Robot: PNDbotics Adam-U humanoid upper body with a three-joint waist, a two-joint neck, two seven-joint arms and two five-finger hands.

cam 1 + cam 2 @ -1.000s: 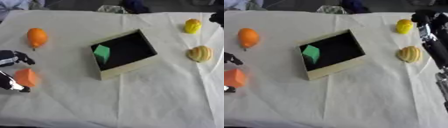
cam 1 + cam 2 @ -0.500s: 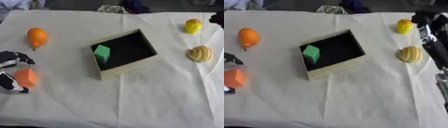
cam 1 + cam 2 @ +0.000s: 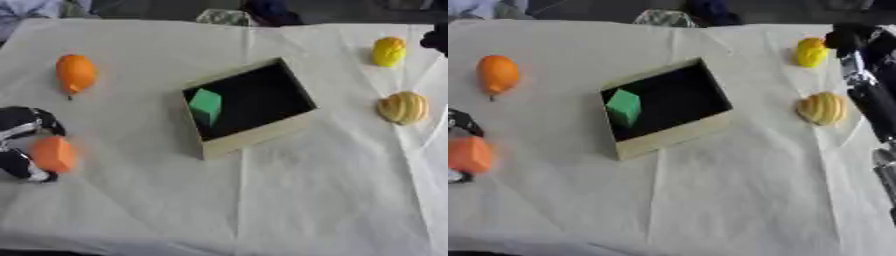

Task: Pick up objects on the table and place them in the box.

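Cradling orange object (image 3: 52,154), left hand (image 3: 21,131)

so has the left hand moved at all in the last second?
Yes. The left hand has moved a little lower, fingers curled around the orange block, still far left of the box.

The box (image 3: 254,141) sits mid-worktop (image 3: 289,200), its open top unobstructed except for a green block (image 3: 206,105) against its 9 o'clock wall. From 4 to 8 o'clock the cloth lies bare. At 3 o'clock the right arm (image 3: 868,95) flanks a ridged yellow object (image 3: 822,108).
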